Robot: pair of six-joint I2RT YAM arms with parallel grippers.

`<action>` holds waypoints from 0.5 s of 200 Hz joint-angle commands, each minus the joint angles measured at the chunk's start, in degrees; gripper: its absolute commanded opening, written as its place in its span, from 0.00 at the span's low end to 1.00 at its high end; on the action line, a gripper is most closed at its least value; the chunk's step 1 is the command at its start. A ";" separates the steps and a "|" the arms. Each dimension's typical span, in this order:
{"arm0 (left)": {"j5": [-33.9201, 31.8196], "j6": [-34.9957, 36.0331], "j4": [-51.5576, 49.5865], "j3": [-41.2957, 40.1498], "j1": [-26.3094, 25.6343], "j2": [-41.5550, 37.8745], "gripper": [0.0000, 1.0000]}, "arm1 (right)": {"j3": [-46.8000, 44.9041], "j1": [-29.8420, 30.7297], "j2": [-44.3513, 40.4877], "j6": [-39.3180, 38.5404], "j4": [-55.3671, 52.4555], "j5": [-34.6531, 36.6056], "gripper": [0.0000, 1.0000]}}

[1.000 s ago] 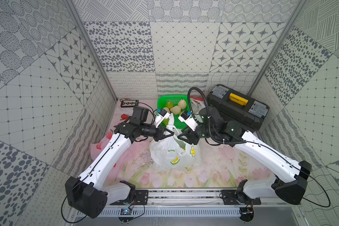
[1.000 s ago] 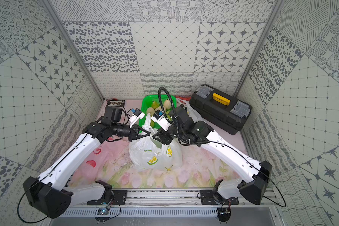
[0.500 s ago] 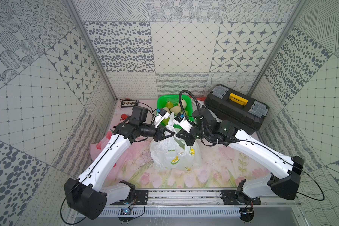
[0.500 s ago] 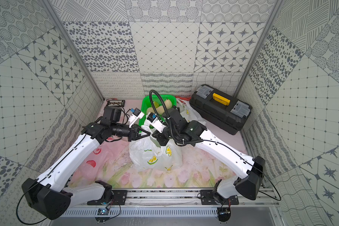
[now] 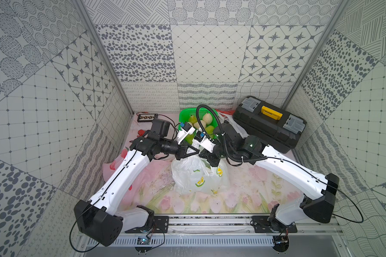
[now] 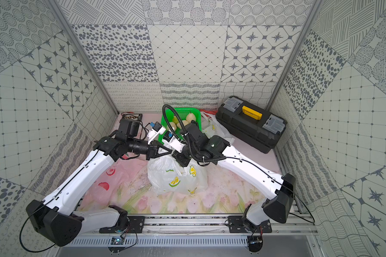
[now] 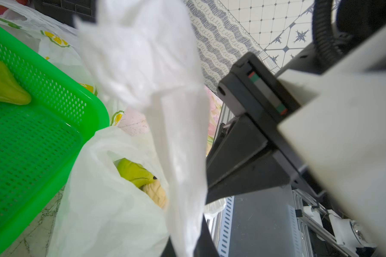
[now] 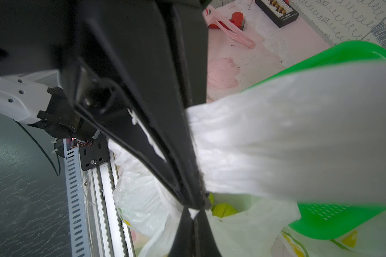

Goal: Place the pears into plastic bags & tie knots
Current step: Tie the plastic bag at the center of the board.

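A white plastic bag (image 5: 198, 175) (image 6: 174, 175) with lemon prints stands mid-table. My left gripper (image 5: 196, 152) (image 6: 170, 151) and right gripper (image 5: 202, 154) (image 6: 177, 154) meet tip to tip just above its mouth. In the left wrist view the left gripper (image 7: 183, 249) is shut on a strip of the bag's handle (image 7: 178, 144), and a green pear (image 7: 136, 173) and a cream pear (image 7: 156, 193) lie inside. The right gripper (image 8: 193, 214) is shut on bag film, with a green pear (image 8: 223, 209) beyond. More pears (image 5: 206, 118) (image 6: 191, 116) sit in the basket.
The green perforated basket (image 5: 184, 113) (image 7: 31, 133) stands right behind the bag. A black toolbox (image 5: 270, 124) fills the back right, with another lemon-print bag (image 5: 231, 121) beside it. A pink strawberry bag (image 5: 114, 165) lies at the left, and a small black tray (image 5: 146, 116) at the back left.
My right arm has swung left toward the left gripper and its jaws have shut on the bag. The left arm has stayed in place.
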 commanded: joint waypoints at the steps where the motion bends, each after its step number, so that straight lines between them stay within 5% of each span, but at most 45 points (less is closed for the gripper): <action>1: 1.32 3.36 -2.54 -0.72 -0.22 -0.33 0.00 | 0.90 -2.23 -2.43 4.65 2.60 -3.09 0.24; 14: 0.48 3.57 -2.25 -1.19 -0.31 -0.91 0.00 | -0.18 -4.98 -4.64 10.51 4.76 -7.20 0.46; 23: 0.25 3.60 -1.93 -1.31 -0.21 -1.18 0.00 | -0.21 -7.35 -5.86 16.33 6.26 -10.01 0.52; 55: -0.74 3.87 0.78 -2.36 -1.24 -2.28 0.00 | 3.51 -12.60 -4.28 34.79 8.22 -15.40 0.54; 100: -3.28 4.97 -1.02 -0.77 -2.61 -0.99 0.00 | 18.60 -12.24 5.38 38.22 -2.89 -16.27 0.49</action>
